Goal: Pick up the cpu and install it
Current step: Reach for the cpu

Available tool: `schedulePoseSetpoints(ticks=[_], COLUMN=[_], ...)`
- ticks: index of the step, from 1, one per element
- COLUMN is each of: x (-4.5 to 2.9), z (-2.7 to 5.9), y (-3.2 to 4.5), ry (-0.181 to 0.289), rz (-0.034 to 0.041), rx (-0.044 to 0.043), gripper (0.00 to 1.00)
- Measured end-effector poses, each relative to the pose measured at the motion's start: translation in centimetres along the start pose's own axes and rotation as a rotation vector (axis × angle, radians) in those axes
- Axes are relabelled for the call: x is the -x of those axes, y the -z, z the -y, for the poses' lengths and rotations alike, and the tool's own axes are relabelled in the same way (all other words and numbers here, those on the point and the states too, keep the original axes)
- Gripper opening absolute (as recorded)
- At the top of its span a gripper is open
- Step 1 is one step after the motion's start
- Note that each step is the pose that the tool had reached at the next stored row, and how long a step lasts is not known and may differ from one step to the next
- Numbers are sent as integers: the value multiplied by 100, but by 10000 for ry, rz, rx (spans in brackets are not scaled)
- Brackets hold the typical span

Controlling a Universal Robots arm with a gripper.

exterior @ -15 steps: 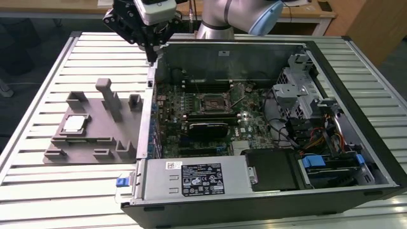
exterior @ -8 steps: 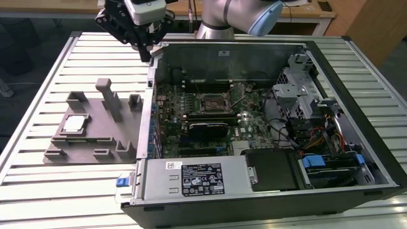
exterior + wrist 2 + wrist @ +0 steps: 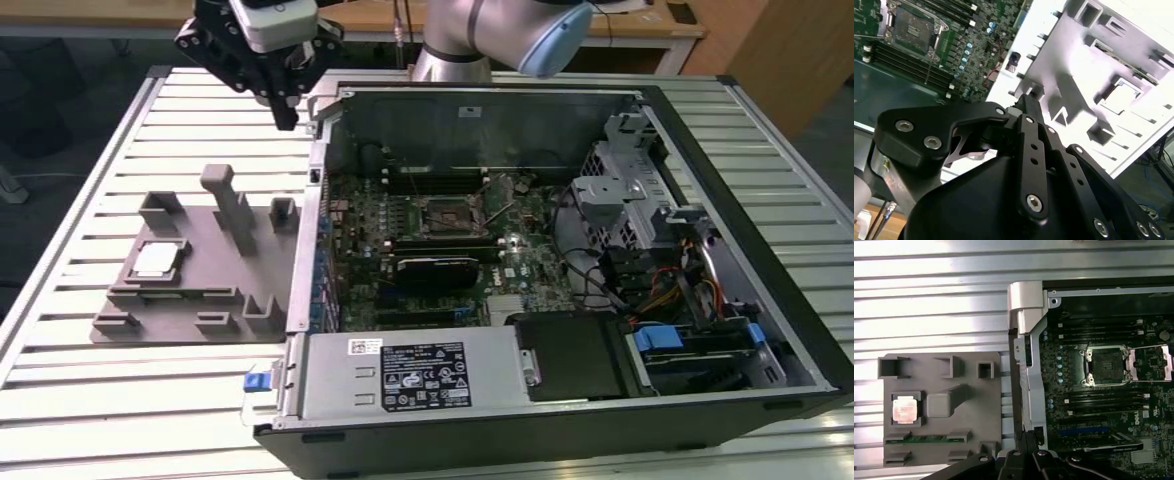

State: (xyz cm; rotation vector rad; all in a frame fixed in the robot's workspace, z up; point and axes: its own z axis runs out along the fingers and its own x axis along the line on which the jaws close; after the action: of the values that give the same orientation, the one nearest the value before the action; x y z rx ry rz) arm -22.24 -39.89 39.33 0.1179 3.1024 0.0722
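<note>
1. One claw [image 3: 284, 118] in the exterior view, upper left of frame. It hangs over the slatted table [image 3: 80, 400], just off the far corner of the open PC case [image 3: 561, 425]. Its fingers are pressed together with nothing between them.
2. Same view: cpu [image 3: 156, 259] lies flat in a square pocket of the grey fixture block [image 3: 260, 290], mid-left of frame, well apart from the claw. A tall grey post [image 3: 227, 205] on the block stands between the cpu and the case wall.
3. Same view: socket [image 3: 451, 213] is mid-frame on the motherboard [image 3: 534, 260], inside the case. Around it are a black card [image 3: 434, 268] just beside it, the drive cage [image 3: 627, 190] on the exterior view's right, and the power supply [image 3: 400, 375] in the lower middle.
4. First wrist view: cpu [image 3: 905, 409] sits metal top up in its pocket, with the post top just beside it and a green stick [image 3: 924, 439] slotted nearby. The case wall [image 3: 1026, 355] stands between the fixture block [image 3: 974, 440] and the socket [image 3: 1104, 367]. The load plate [image 3: 1151, 362] is flipped open beside the socket. The claw [image 3: 1026, 437] has its tips meeting by the case wall.
5. Second wrist view: the claw [image 3: 1028, 97] linkages in the foreground block much of the scene, and the tips are together and empty. Beyond them are the socket [image 3: 914, 30] on one side and the washed-out fixture block [image 3: 1094, 65] on the other.
</note>
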Motion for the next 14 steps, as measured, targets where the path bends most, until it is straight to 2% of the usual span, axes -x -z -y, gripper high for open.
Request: schedulePoseSetpoints(ticks=[14], x=[-342], z=[26], y=[13], ry=[-1], rz=[14], rx=[6], gripper=[11])
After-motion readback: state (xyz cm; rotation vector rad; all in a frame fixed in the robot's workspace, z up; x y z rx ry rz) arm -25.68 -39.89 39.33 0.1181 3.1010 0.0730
